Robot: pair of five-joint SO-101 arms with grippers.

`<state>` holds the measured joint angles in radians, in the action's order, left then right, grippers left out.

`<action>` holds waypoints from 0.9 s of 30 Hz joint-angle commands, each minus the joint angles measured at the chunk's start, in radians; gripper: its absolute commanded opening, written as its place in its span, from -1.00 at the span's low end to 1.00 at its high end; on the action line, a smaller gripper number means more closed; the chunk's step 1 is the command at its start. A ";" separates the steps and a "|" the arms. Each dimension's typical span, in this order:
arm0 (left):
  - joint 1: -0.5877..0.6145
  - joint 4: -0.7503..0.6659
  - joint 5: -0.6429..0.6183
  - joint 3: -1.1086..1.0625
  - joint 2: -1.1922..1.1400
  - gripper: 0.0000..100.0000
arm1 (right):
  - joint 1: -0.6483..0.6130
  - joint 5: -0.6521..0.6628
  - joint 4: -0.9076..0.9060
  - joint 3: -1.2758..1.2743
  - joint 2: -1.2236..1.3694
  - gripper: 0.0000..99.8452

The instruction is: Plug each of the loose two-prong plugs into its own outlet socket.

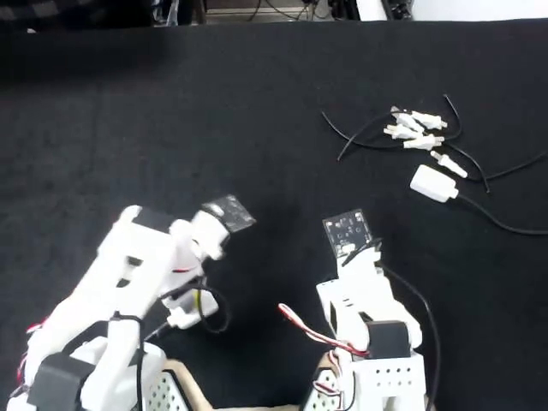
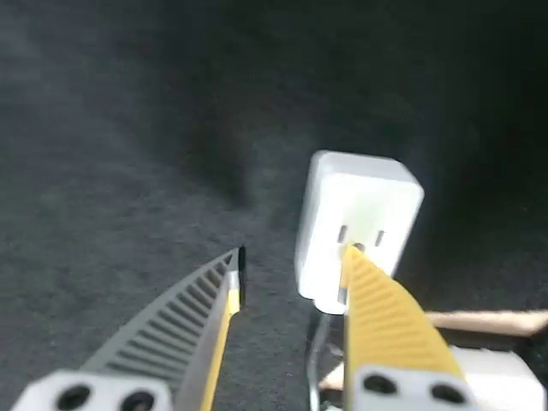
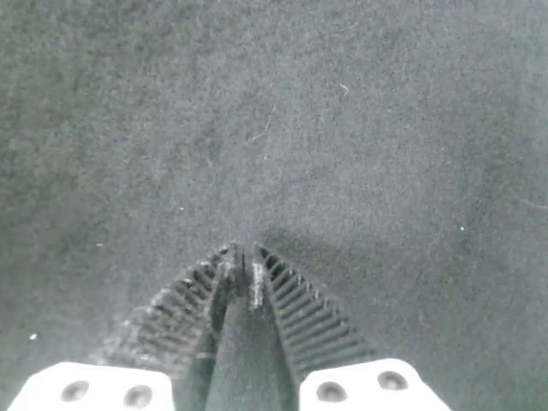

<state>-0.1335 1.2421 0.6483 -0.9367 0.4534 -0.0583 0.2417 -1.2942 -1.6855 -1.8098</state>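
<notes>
Left gripper (image 2: pixel 294 257) fingers apart, one tip against the outlet socket (image 2: pixel 360 201), might shove it; right gripper (image 3: pixel 242 254) fingers together.

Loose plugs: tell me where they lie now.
High view: the loose plugs lie bunched at the table's far right, just beyond a white outlet block.

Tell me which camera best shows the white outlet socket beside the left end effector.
The left wrist view: the outlet socket sits close, its two-slot face toward the camera. The high view gives what seems a small white piece of it, tucked under the left arm. The right wrist view faces black cloth.
</notes>
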 commanded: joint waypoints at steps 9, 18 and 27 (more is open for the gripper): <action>0.216 0.035 0.232 -0.024 0.018 -0.62 | -0.006 0.011 -0.005 0.001 -0.074 -0.98; -0.127 0.207 0.118 -0.024 0.023 -0.63 | -0.006 0.011 -0.005 0.001 -0.074 -0.98; -0.248 0.157 0.074 -0.030 0.017 -0.63 | -0.006 0.011 -0.005 0.001 -0.074 -0.98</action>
<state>-0.3667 1.4293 0.7327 -0.9674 0.4580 -0.0583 0.2417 -1.2942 -1.6855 -1.8098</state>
